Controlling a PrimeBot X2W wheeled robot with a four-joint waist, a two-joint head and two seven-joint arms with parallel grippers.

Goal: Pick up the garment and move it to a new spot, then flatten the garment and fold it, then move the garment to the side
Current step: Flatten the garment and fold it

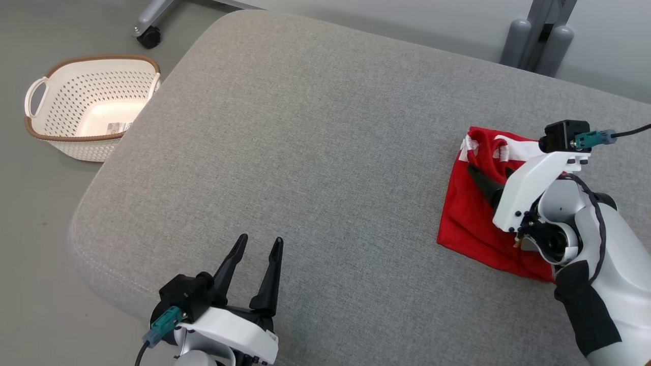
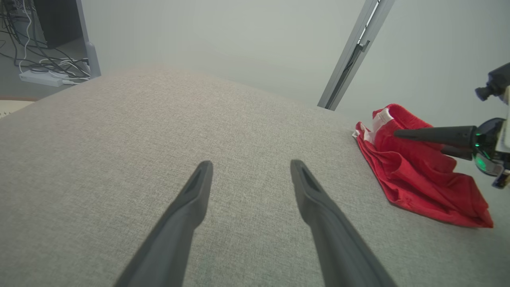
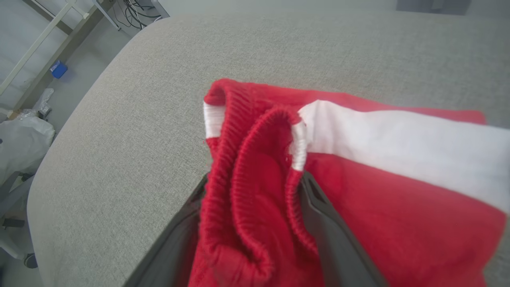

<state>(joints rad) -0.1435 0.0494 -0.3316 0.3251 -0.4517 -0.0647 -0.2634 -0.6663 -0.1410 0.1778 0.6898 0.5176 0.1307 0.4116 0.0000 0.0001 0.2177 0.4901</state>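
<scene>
- Cushion (image 1: pixel 325 152) — a broad grey woven pad with rounded corners. It carries the garment; both grippers are over it.
- Floor (image 1: pixel 30 229) — plain grey, visible to the left of the cushion and beyond its far edge.
- Right arm (image 1: pixel 585 244) — white with dark joints. It enters from the lower right, bends at the wrist and points up-left over the garment. A cabled camera block sits on top of the wrist.
- Garment (image 1: pixel 468 223) — red with a white stripe and a ribbed waistband. It lies in a rough folded square near the cushion's right edge, well apart from the left gripper. The waistband end is rumpled and stands up a little from the cushion.
- Basket (image 1: pixel 61 101) — white, perforated, with a brown rim and a loop handle. It stands on the floor just beside the cushion's left corner and has a label on its bottom.
- Right gripper (image 3: pixel 255 177) — the fingers stand spread, not pinched. The bunched waistband lies between them and covers their inner faces in the right wrist view.
- Left gripper (image 1: pixel 260 239) — the fingers are apart with nothing between them. It is near the cushion's front edge, with bare fabric in front of it.
- Posts (image 1: pixel 539 46) — grey uprights behind the cushion's far edge.
- Caster (image 1: pixel 149 36) — a black wheel on a grey leg, beyond the basket.
- Cables (image 2: pixel 44 63) — a tangle with a power strip, seen on the floor in the left wrist view.
</scene>
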